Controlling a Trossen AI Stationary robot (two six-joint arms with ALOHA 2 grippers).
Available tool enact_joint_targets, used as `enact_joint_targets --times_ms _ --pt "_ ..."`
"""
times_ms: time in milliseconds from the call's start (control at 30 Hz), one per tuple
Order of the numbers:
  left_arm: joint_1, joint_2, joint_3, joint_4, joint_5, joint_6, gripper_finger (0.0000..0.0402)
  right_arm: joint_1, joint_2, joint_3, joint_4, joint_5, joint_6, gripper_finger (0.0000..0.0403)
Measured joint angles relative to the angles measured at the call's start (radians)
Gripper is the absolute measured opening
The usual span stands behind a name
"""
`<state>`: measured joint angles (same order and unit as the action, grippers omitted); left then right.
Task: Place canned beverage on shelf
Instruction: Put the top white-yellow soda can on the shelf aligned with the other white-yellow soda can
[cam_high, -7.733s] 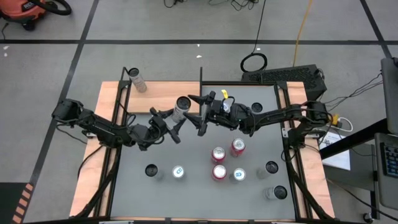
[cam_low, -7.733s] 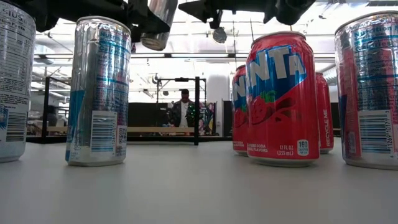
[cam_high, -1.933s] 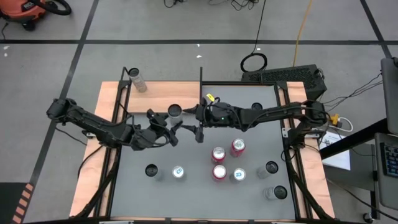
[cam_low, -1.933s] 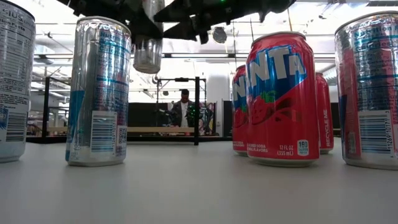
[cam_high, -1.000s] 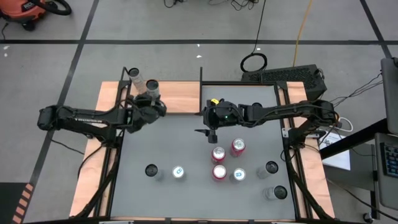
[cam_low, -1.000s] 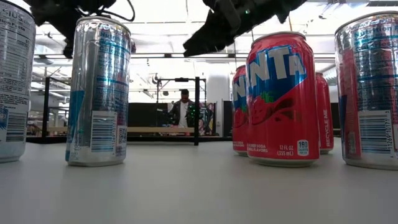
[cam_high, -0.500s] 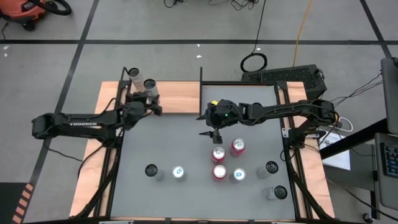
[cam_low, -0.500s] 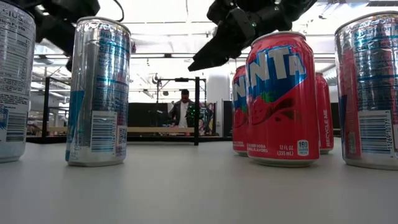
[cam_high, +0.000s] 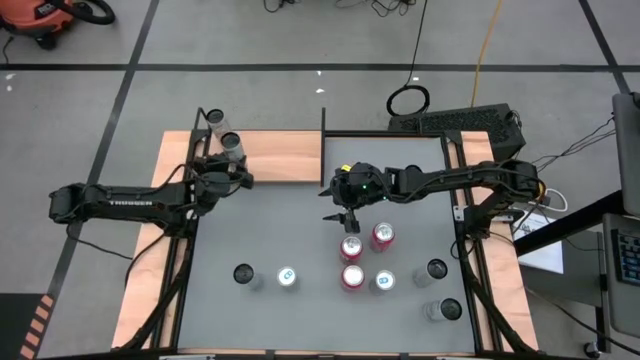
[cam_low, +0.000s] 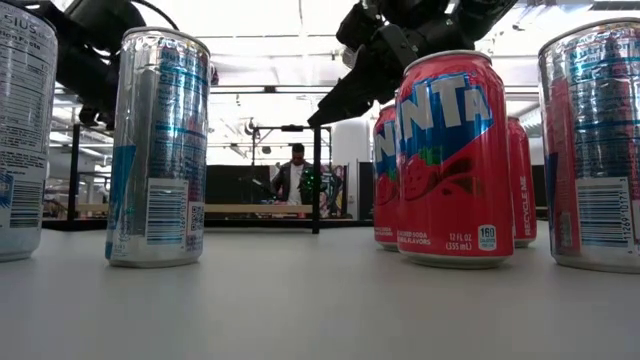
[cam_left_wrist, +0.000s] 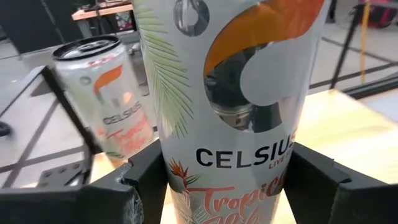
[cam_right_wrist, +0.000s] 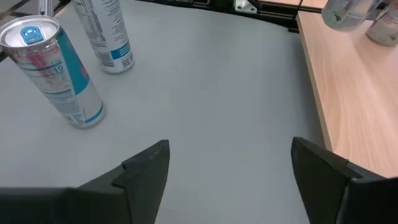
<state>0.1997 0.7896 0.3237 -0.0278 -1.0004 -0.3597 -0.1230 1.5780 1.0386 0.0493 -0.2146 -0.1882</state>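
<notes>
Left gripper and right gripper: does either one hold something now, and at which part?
The left gripper holds a white Celsius can by the lower body, one finger on each side. The right gripper is open and holds nothing.

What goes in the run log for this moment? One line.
left hand: gripping Celsius can above shelf | right hand: open, empty, above table
</notes>
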Motion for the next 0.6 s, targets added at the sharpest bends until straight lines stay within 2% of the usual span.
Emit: enact_joint_targets --times_ms 233,300,600 --pt "0.003 -0.001 0.0 -0.089 -0.027 -0.103 0.0247 0.0 0.0 0.0 0.001 0.0 0.004 0.027" --pt "0.004 -0.002 -0.009 -0.083 -0.056 -0.107 0.0247 0.0 0.0 0.0 0.009 0.0 0.004 0.027" --pt "0.002 -0.001 -0.079 -0.066 -0.06 -0.209 0.0247 0.0 0.0 0.0 0.014 -0.027 -0.002 0.027"
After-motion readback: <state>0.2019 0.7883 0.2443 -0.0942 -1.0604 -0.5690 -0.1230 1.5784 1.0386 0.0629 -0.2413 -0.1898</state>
